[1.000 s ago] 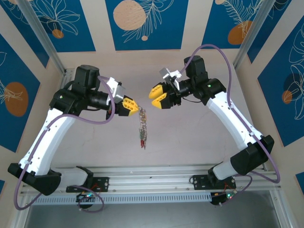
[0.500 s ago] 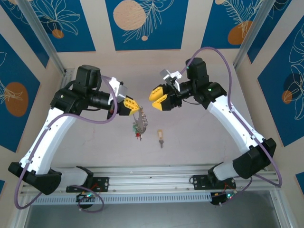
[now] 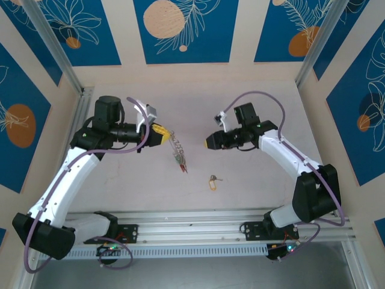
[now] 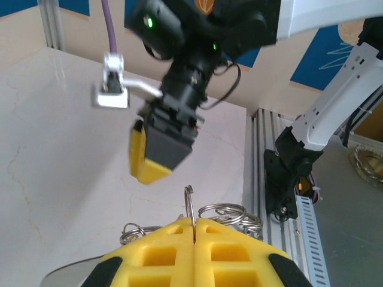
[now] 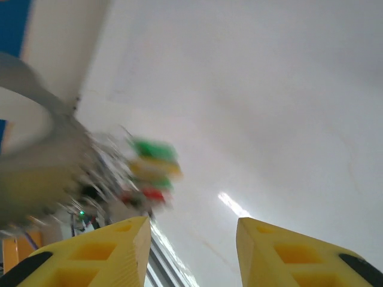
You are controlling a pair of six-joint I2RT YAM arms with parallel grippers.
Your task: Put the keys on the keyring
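Note:
My left gripper (image 3: pixel 162 133) is shut on the keyring (image 3: pixel 178 154), a thin grey hoop hanging below it with tagged keys bunched at its low end. In the left wrist view the yellow fingers (image 4: pixel 161 251) pinch the hoop's wire (image 4: pixel 190 206), and small rings (image 4: pixel 230 213) lie behind them. The keys (image 3: pixel 213 180), tiny with a yellowish loop, lie on the table, apart from both grippers. My right gripper (image 3: pixel 210 143) is open and holds nothing, up and left of the keys, facing the left gripper. In its own view (image 5: pixel 192 239) the keyring (image 5: pixel 152 167) shows blurred, with green, yellow and red tags.
Pale marble tabletop (image 3: pixel 252 186) with blue patterned walls around it. Aluminium rails (image 3: pixel 198 226) and both arm bases run along the near edge. A metal post (image 3: pixel 57 48) stands at the back left corner.
The keys have dropped to the table and now lie below the right gripper. The right arm swung down and outward, jaws slightly wider. The left gripper shifted a little with the keyring.

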